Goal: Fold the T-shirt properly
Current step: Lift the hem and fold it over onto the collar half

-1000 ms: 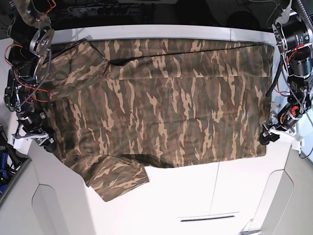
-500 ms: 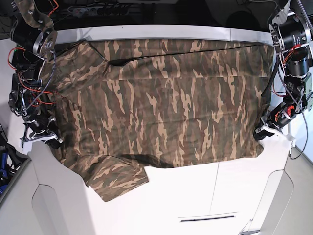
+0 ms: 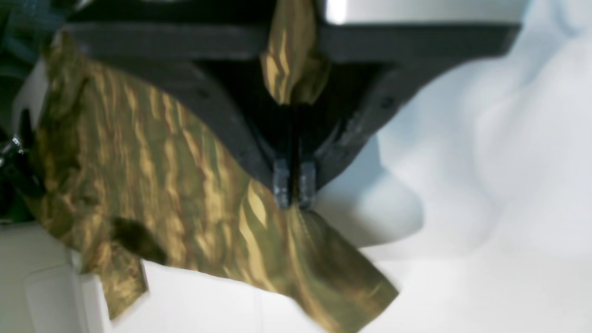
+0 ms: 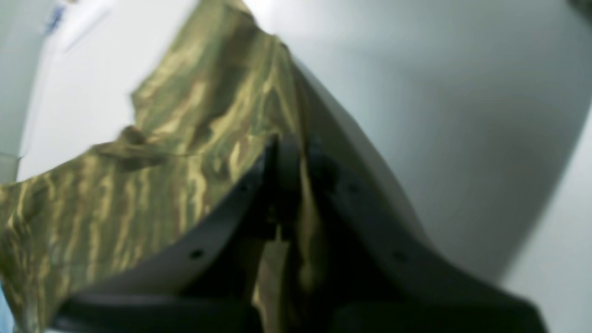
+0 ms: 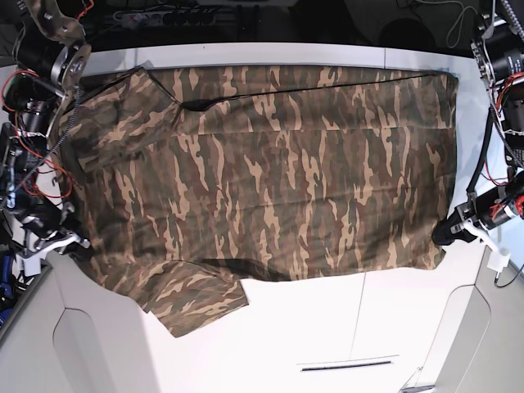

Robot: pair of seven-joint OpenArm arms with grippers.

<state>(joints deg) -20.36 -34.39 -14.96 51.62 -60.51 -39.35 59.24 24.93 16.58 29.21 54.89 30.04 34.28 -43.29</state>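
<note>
We take this for a robotics lab or test bench rather than a home. Along both edges of the base view we see bare metal arm joints with exposed red and black wiring (image 5: 33,155) and uncovered motors (image 5: 501,59). A grey power strip (image 5: 164,15) and loose cables lie behind the smooth white tabletop (image 5: 393,319), which is built of fitted panels with rounded cut-outs and a narrow slot (image 5: 348,364).
</note>
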